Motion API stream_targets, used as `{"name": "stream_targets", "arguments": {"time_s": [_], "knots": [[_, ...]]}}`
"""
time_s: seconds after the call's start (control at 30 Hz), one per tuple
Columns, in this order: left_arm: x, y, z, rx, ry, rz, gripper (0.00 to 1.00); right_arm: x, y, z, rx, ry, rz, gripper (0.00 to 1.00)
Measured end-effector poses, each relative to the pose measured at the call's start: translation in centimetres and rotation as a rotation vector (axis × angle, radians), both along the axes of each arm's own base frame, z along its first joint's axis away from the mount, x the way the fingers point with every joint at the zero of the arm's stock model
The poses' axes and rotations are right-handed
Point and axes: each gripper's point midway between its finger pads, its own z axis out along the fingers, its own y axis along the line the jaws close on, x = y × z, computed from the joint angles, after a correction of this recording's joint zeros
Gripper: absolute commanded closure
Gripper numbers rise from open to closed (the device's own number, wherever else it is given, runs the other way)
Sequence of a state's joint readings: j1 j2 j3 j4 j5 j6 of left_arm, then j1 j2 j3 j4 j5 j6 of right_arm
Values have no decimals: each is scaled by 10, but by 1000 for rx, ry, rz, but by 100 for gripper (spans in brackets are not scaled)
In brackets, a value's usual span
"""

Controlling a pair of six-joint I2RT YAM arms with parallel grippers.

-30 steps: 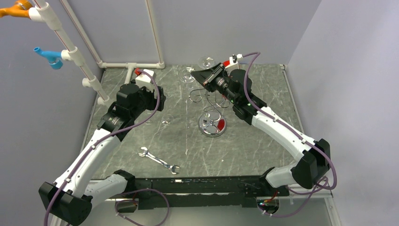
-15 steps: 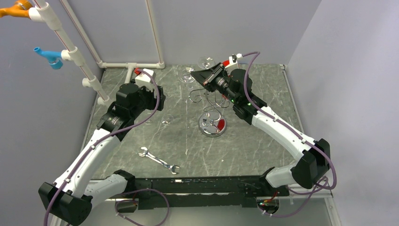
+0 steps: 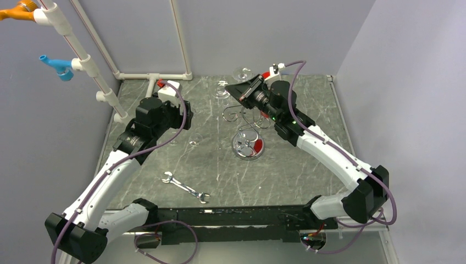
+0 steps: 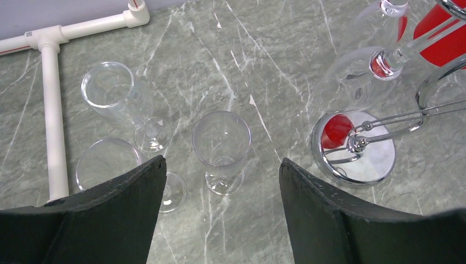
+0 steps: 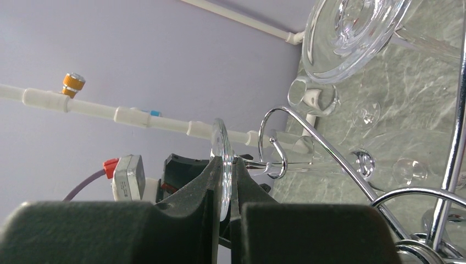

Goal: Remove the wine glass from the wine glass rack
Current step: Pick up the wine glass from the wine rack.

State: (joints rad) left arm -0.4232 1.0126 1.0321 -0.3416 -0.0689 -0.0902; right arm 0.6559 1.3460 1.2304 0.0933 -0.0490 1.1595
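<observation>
The wine glass rack point(image 3: 248, 144) stands mid-table, with a shiny round base and curled chrome arms point(image 5: 324, 146). My right gripper point(image 5: 226, 159) is shut edge-on on the round foot point(image 5: 221, 137) of a clear wine glass point(image 3: 222, 91). The glass's stem lies in the curl of a wire arm point(image 5: 273, 159). In the top view the right gripper point(image 3: 242, 91) is at the rack's far left side. A second glass point(image 5: 351, 33) hangs nearby. My left gripper point(image 4: 222, 165) is open and empty above upright glasses, left of the rack base point(image 4: 354, 149).
Three clear glasses point(image 4: 221, 144) point(image 4: 118, 102) point(image 4: 104, 165) stand on the marble table below my left gripper. A silver wrench point(image 3: 186, 187) lies near the front. A white pipe frame point(image 3: 151, 77) runs along the back left. Another glass point(image 3: 240, 72) is at the back.
My right gripper has shifted slightly right and toward the front with the glass foot in it, and the glass moved with it. The left arm has not moved.
</observation>
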Motion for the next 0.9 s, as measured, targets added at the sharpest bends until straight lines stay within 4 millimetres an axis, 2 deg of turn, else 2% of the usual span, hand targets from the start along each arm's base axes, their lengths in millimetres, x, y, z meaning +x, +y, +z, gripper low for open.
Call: {"name": "stream_targets", "arguments": {"time_s": [0.17, 0.37, 0.5, 0.9], "knots": [[0, 0, 0, 0, 0, 0, 22, -1, 0, 5, -9, 8, 1, 100], [0, 0, 0, 1, 0, 1, 22, 0, 0, 27, 8, -24, 2, 100], [0, 0, 0, 1, 0, 1, 22, 0, 1, 35, 17, -35, 3, 100], [0, 1, 0, 4, -1, 8, 22, 21, 19, 16, -23, 12, 16, 100]]}}
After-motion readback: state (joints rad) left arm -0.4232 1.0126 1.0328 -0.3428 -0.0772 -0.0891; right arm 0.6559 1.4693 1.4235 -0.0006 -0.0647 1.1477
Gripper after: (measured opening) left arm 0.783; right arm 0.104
